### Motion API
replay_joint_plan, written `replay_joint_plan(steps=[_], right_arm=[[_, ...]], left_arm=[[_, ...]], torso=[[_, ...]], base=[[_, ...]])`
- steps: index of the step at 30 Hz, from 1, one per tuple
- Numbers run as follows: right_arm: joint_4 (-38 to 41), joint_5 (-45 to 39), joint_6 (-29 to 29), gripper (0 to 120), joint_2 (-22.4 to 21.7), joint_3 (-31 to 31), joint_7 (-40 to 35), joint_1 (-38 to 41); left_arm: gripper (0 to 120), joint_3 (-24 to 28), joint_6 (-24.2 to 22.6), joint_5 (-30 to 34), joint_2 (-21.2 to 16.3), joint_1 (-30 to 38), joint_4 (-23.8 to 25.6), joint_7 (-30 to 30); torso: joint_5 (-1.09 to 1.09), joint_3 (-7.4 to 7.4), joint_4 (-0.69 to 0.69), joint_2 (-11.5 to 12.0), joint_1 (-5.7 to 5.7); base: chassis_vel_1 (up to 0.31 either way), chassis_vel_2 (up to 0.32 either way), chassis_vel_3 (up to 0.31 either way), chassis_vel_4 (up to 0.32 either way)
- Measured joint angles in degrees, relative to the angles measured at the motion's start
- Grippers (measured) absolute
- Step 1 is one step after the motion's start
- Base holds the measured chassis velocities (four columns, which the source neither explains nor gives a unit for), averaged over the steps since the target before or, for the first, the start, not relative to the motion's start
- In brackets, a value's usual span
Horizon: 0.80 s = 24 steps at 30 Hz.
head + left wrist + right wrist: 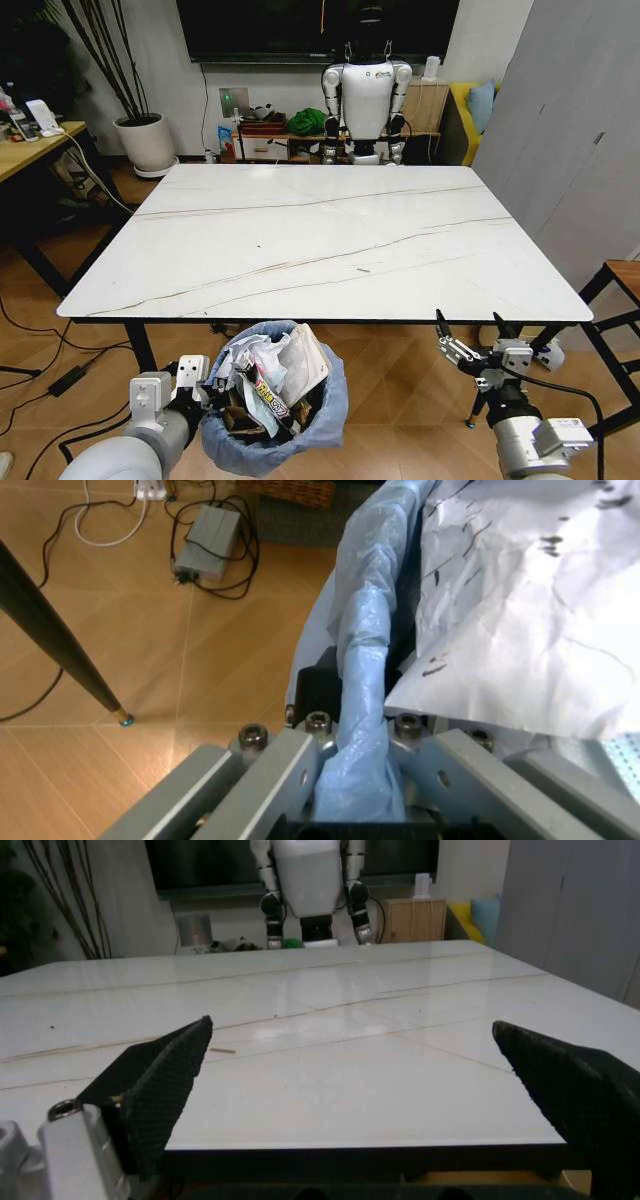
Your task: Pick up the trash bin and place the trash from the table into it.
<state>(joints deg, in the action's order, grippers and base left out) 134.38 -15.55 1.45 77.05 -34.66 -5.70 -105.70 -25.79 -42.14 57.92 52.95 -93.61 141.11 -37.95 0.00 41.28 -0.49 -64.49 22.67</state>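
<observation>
The trash bin (290, 430), lined with a crinkly blue-grey bag, hangs below the table's near edge at lower left. My left gripper (205, 385) is shut on the bin's rim, its fingers (290, 780) clamping the bag-covered edge (362, 705). The trash (275, 375), papers, a mask and wrappers, is piled inside; a crumpled white paper (530, 607) shows up close. The white marble-look table (320, 240) has a bare top apart from a tiny scrap (363, 269). My right gripper (475, 335) stands open just under the table's near right edge, fingers (160, 1087) spread wide.
A white humanoid robot (366, 100) stands behind the table's far edge. A wooden desk (30, 140) and a potted plant (148, 140) are at the left. Cables and a power brick (210, 540) lie on the wood floor by a black table leg (60, 645).
</observation>
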Motion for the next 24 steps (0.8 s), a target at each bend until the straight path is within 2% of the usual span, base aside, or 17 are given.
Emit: replay_joint_plan(steps=[8, 14, 24], right_arm=[[-0.3, -0.1, -0.2, 100, 0.1, 0.7, -0.1, 0.4], [-0.7, 0.5, -0.1, 100, 0.7, 1.5, -0.1, 0.4], [-1.5, 1.4, -0.6, 100, 1.9, 3.2, 0.0, 0.7]], left_arm=[[0, 0.0, 0.0, -0.1, 0.4, 0.2, -1.1, 0.0], [0, -0.2, 0.0, -0.1, 0.7, 0.2, -1.9, 0.1], [0, -0.8, 0.0, -1.9, 1.8, 0.5, -4.0, 3.0]], torso=[[0.00, -1.66, 0.00, 3.0, -1.35], [0.00, -2.43, 0.00, 4.4, -2.00], [0.00, -4.21, 0.00, 7.7, -3.47]], base=[[0.000, 0.000, 0.000, 0.000], [0.000, 0.000, 0.000, 0.000], [0.000, 0.000, 0.000, 0.000]])
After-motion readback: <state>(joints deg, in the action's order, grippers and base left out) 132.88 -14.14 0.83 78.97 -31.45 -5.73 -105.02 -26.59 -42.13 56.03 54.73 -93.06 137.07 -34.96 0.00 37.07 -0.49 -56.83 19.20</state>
